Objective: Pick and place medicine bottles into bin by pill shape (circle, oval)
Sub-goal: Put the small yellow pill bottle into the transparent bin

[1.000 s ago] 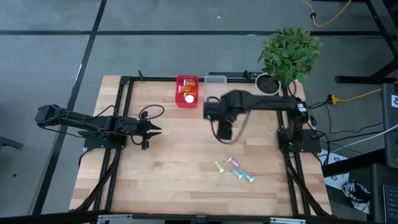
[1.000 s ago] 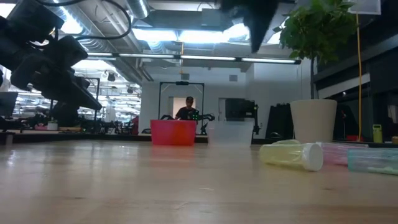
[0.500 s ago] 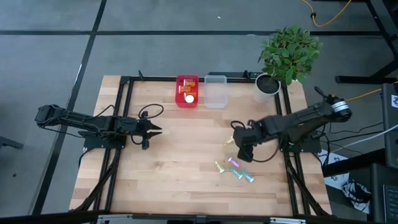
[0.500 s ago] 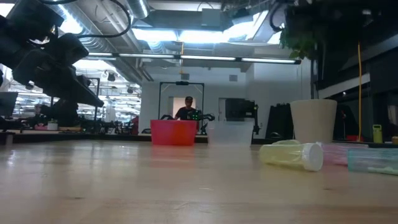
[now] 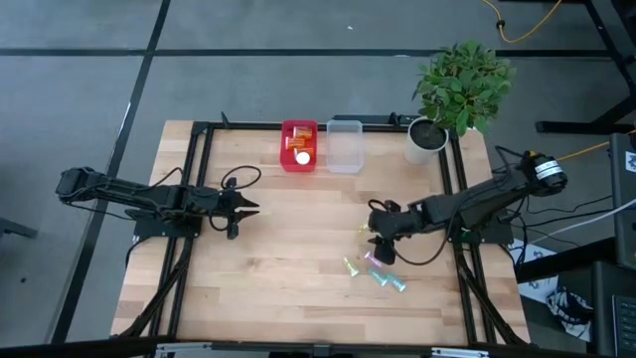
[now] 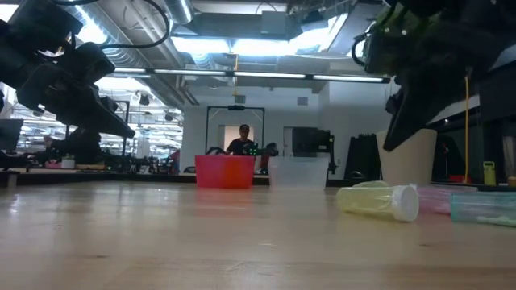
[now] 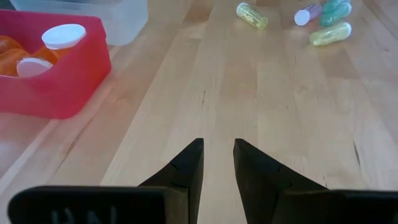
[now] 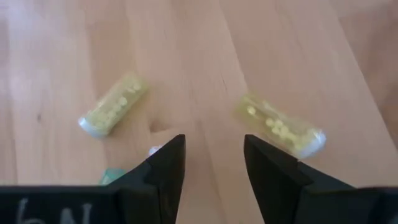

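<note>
With its fingers apart and empty, the right gripper [image 8: 211, 165] should centre over the yellow vial [image 8: 279, 129] at two o'clock before descending

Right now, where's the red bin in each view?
High view: red bin at the table's far edge, just left of centre.
Low view: centre background, at the far edge.
Left wrist view: close by, next to the clear bin.
Right wrist view: not in it.
Shared landmark: the clear bin beside it.
</note>
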You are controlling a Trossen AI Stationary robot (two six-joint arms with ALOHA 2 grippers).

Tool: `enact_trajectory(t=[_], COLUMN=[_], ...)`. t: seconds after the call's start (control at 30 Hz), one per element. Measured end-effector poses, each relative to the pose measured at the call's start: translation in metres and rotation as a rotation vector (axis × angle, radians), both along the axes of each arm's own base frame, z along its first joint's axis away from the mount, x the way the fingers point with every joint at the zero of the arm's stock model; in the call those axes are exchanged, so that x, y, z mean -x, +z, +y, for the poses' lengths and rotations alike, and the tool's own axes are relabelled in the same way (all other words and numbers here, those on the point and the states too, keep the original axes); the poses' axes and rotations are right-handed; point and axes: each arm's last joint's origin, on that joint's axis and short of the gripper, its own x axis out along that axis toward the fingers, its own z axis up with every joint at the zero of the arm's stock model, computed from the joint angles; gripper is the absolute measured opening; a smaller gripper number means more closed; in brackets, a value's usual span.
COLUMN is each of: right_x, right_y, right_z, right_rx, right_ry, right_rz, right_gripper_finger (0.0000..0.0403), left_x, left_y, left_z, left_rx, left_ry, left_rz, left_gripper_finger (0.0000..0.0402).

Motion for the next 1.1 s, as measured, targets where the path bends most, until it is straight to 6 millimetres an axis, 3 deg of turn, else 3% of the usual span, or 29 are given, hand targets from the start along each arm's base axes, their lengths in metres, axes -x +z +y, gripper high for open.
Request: enact_trajectory(t=[0.3,0.47,0.67,0.97,1.1], right_x=[-0.014,-0.017,-0.012,-0.012,-0.015], right_y=[0.024,0.027,0.020,0.016,0.013], right_z=[0.005,0.005,-0.003,-0.018,-0.022], right_rx=[0.210,0.186,0.204,0.222,0.280], right_ry=[0.401,0.369,0.252,0.146,0.168], right_rz=[-0.110,-0.155,-0.065,-0.048,-0.034], right_gripper_finger=[0.0165,0.0165,0.0168,0.0237,0.0247], left_x=[0.000,0.000,0.000,0.000,0.000], left_y=[0.000,0.000,0.000,0.000,0.000], left_z=[0.000,0.000,0.000,0.000,0.000], left_rx=[-0.001,0.001,0.001,0.001,0.001], left_ry=[0.001,0.001,0.002,0.002,0.002], left_rz=[0.000,-0.001,0.000,-0.001,0.000], left_gripper_finger=[0.0082,0.0082,0.0082,0.0082,0.0082])
